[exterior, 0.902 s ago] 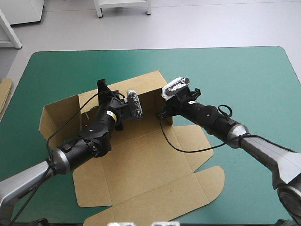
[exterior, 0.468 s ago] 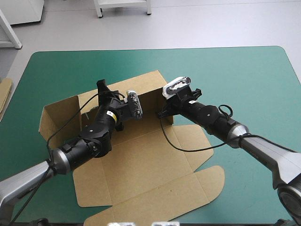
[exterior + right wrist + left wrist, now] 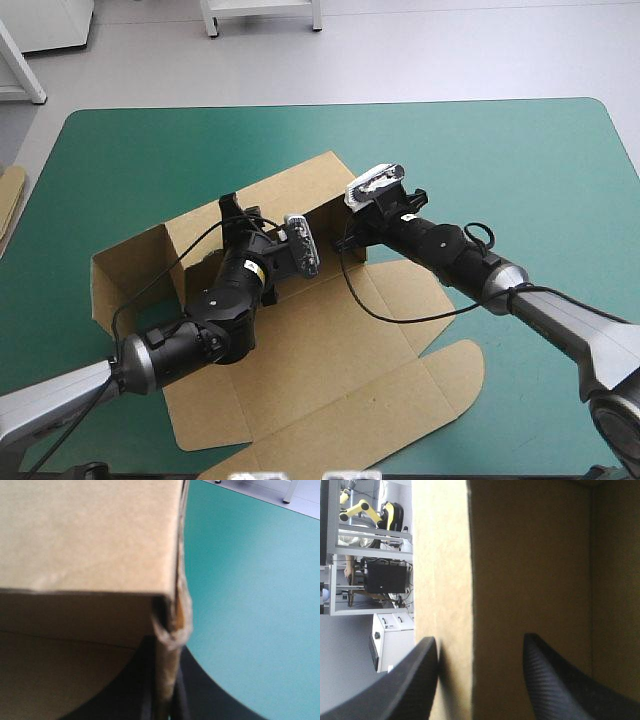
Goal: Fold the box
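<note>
Teal-green cover [image 3: 500, 160] is bearing the box [image 3: 330, 350]: right gripper [image 3: 167, 700] is pinching its 1 o'clock wall corner to keep it upright, left gripper [image 3: 477, 642] is standing open at 11 o'clock.

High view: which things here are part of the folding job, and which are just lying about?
In the job: the box; the left fingers, open with a wall between them; the right fingers, shut on a wall's edge.
Lying about: spare board at the left edge of the table.

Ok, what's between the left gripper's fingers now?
A raised wall of the box fills the gap; the left gripper is open, per the left wrist view.
</note>
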Motion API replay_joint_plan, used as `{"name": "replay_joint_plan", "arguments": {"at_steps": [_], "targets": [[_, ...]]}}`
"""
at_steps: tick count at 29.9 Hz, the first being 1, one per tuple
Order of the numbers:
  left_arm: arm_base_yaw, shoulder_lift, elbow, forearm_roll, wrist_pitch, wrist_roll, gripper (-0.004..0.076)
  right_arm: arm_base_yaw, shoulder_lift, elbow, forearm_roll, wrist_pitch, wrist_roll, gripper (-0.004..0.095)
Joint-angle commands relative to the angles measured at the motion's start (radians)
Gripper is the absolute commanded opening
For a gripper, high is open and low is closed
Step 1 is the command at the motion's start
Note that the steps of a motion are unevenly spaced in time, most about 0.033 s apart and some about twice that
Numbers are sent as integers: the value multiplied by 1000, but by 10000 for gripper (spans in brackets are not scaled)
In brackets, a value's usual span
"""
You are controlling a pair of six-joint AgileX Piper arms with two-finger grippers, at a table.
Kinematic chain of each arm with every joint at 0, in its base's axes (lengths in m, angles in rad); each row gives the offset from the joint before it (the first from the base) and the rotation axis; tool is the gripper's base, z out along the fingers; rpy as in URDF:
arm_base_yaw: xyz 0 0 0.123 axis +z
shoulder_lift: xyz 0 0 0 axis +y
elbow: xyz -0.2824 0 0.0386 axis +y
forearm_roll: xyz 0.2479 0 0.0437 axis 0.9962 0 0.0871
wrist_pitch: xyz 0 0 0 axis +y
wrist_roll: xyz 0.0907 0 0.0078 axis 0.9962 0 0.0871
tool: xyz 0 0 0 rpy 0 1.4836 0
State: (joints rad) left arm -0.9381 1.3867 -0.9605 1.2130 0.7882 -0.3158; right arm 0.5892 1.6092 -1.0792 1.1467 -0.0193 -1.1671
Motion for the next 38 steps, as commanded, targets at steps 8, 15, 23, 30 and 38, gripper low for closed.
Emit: {"name": "replay_joint_plan", "arguments": {"at_steps": [8, 15, 23, 30, 38], "targets": [[-96, -110, -24, 13, 107, -40, 378, -1, -41, -28, -9, -26, 7, -5], [-207, -135, -28, -52, 217, -122, 245, -1, -41, -28, -9, -29, 11, -5], [-225, -169, -194, -275, 242, -43, -6, -1, -41, -28, -9, -29, 21, -5], [-215, -171, -385, -411, 321, 7, -6, -4, -41, -28, -9, 2, 41, -5], [79, -171, -554, -668, 303, 134, -5, -132, -49, -28, -27, 139, 117, 1]]}}
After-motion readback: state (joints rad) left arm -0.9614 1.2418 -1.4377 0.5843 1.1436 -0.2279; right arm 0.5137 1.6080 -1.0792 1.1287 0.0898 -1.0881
